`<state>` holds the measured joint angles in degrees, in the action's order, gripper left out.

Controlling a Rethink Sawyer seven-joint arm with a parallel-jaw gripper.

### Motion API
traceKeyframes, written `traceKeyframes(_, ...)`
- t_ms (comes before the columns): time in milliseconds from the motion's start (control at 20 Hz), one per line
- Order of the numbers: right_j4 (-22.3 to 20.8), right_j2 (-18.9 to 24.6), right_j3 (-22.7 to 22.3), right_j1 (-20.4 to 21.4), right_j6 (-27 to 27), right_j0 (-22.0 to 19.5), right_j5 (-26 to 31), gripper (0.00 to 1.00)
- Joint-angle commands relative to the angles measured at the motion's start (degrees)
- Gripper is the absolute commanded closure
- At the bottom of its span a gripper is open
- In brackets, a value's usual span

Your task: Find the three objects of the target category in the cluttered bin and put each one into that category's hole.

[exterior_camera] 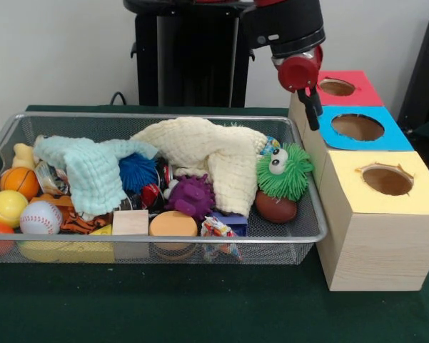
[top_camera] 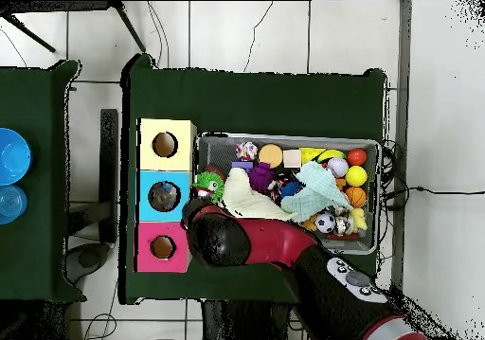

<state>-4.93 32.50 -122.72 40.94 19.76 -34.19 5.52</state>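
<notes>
The wire-mesh bin [exterior_camera: 310, 236] sits on the green table, full of toys and cloths; it also shows in the overhead view [top_camera: 369, 147]. A crinkly packet with blue and red print [exterior_camera: 270, 146] peeks out behind the cream cloth at the bin's far right. Another shiny printed packet [exterior_camera: 50, 177] lies at the left beside the orange ball. My gripper [exterior_camera: 312, 108] hangs above the gap between the bin's far right corner and the blue-topped box, with nothing seen in it. In the overhead view the arm [top_camera: 220, 239] hides it.
Three wooden boxes with round holes stand right of the bin: red-topped [exterior_camera: 360, 89], blue-topped [exterior_camera: 392, 139], yellow-topped [exterior_camera: 350, 182]. A cream cloth [exterior_camera: 207, 146] and a pale blue cloth [exterior_camera: 93, 168] cover toys. A multicolour crinkly bundle [exterior_camera: 218, 230], green fuzzy toy [exterior_camera: 284, 171] and balls lie around.
</notes>
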Motion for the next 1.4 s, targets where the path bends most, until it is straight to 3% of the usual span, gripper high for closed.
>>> traceKeyframes(50,4.80,-1.45,1.16,1.57,18.84,-3.19,3.41,0.00)
traceKeyframes(400,4.98,-1.27,1.77,0.25,17.31,-4.20,3.48,0.00)
traceKeyframes(500,4.96,-3.30,2.56,0.54,16.57,-2.89,4.81,0.00)
traceKeyframes(950,6.71,-1.28,2.72,-0.80,18.33,-3.56,2.41,0.00)
traceKeyframes(1400,8.49,-2.71,2.58,-0.85,18.94,-2.29,1.55,0.00)
